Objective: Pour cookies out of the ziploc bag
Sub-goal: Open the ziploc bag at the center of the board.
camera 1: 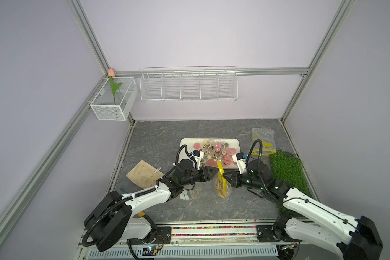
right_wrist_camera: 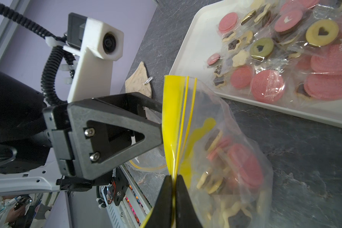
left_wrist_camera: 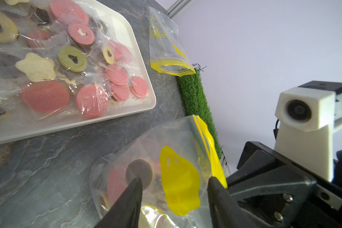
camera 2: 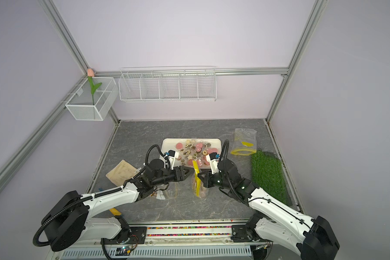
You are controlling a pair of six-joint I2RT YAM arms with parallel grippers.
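A clear ziploc bag [camera 1: 222, 190] [right_wrist_camera: 225, 158] with a yellow zip strip [right_wrist_camera: 174, 118] hangs upright over the grey table, with pink, beige and dark cookies [right_wrist_camera: 243, 163] in its lower half. My right gripper [right_wrist_camera: 173, 177] [camera 1: 223, 176] is shut on the yellow strip. From the opposite side, my left gripper [left_wrist_camera: 175, 180] [camera 1: 214, 173] stands open, its tips at the bag's top and the bag's side showing between its fingers. More cookies [camera 1: 216, 150], many of them wrapped, lie on the white tray [camera 1: 185, 144] just behind.
An empty yellow-zip bag [camera 1: 262, 144] lies at the back right beside a green turf mat [camera 1: 286, 171]. A beige pouch [camera 1: 143, 174] lies at the left. Another clear bag [camera 1: 189, 193] sits under my left arm. Wire baskets [camera 1: 188, 86] hang on the back wall.
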